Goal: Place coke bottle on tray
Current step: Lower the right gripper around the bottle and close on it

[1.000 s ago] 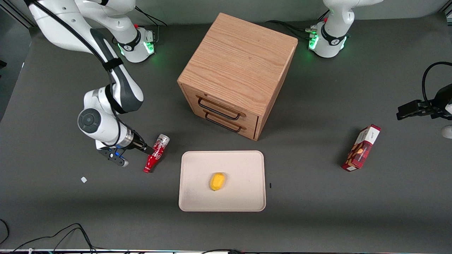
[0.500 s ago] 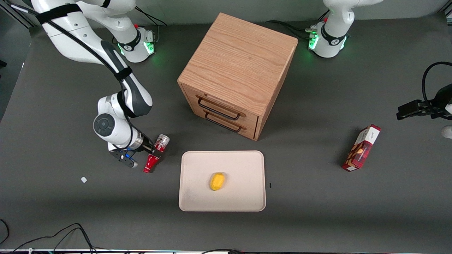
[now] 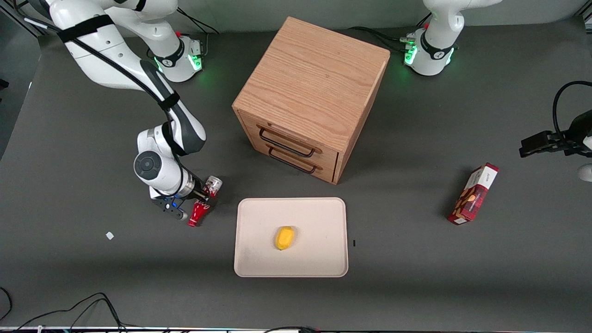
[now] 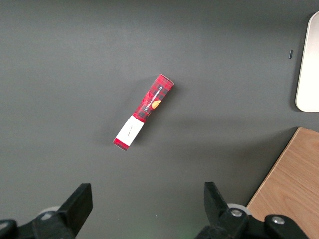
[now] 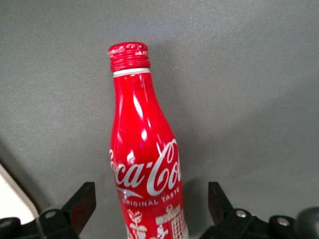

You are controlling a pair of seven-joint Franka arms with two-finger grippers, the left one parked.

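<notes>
- The tray (image 3: pixel 319 259) lies nearest the front camera, a yellow fruit (image 3: pixel 284 237) on it.
- The coke bottle (image 3: pixel 203 203) lies on the table beside the tray, toward my end.
- My gripper (image 3: pixel 201 198) straddles its body, fingers (image 5: pixel 82 201) spread either side.
- The wooden cabinet (image 3: pixel 311 95) stands farthest.

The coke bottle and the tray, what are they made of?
Coke bottle: probably painted metal, glossy red with sharp glints and a silvery base. Tray: matte cream, maybe plastic; no shine. The tool sits open, a finger on either side of the lying bottle.
</notes>
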